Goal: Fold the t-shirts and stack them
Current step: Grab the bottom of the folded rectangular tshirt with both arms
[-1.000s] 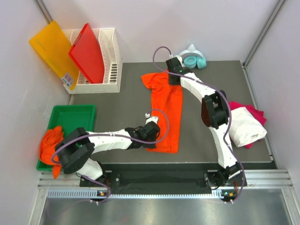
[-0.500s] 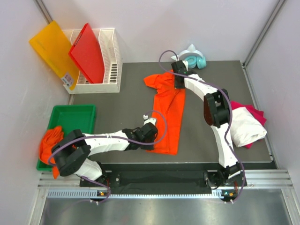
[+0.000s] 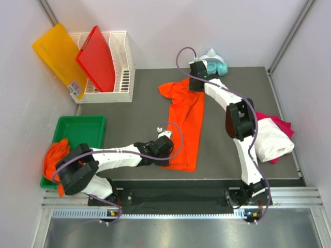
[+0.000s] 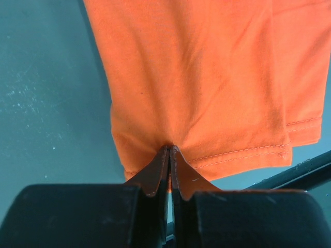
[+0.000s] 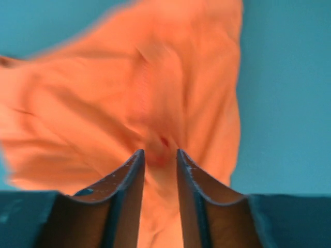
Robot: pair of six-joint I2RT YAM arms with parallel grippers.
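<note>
The orange shirt (image 3: 186, 121) lies on the desk (image 3: 134, 119) as a long narrow strip, running from the left gripper (image 4: 169, 151) away to the right gripper (image 5: 160, 155). The left gripper is closed tight on the hem just ahead of it, and the cloth puckers where the fingers meet. The right gripper sits over the bunched collar end. Its fingers stand a little apart with orange showing in the gap, but that view is blurred and I cannot tell whether it has a hold. The cloth looks light, thin and limp, so it will likely sag, crease and trail when lifted rather than slip. It is best taken at hem corners or shoulder seams, with both layers pinched together, and carried low so the fold lands flat.
</note>
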